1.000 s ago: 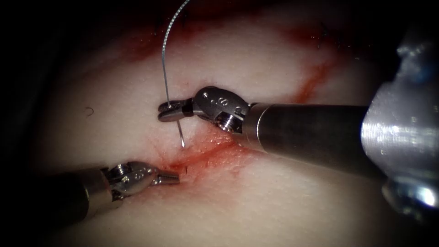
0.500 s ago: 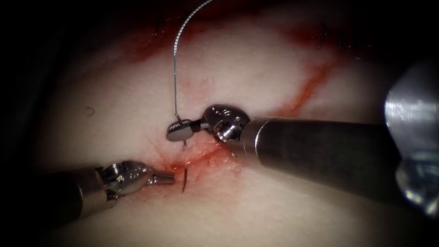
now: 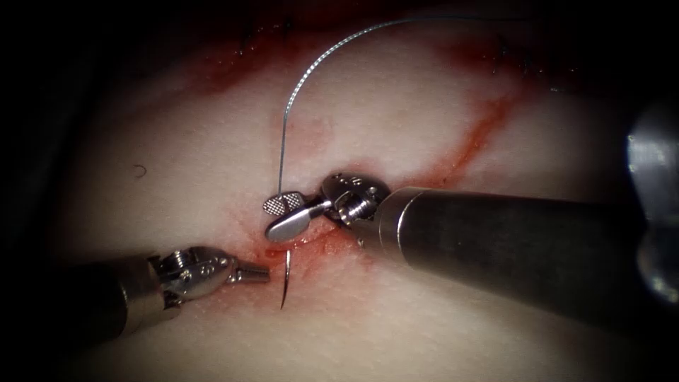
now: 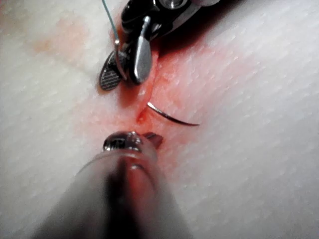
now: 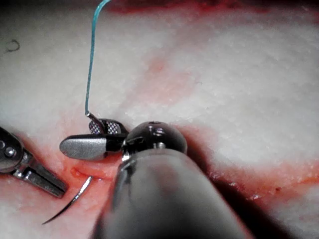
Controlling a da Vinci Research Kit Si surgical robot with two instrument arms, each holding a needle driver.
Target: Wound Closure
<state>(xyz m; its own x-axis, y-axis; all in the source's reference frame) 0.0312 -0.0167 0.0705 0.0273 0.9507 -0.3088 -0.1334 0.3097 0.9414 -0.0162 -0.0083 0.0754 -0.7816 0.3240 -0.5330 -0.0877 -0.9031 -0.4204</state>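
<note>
Endoscope view: the right hand (image 3: 283, 216) has opened at the needle's (image 3: 286, 279) tail — it grips nothing now. The needle has passed through the tissue (image 3: 424, 120), its tip out beside the cut (image 3: 318, 244); the left hand (image 3: 260, 274) waits shut and empty, just beside it.

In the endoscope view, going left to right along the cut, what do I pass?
Left tool, holding nothing → needle, its tip out of the tissue below the cut → right tool, open at the needle's tail where the thread joins.
</note>
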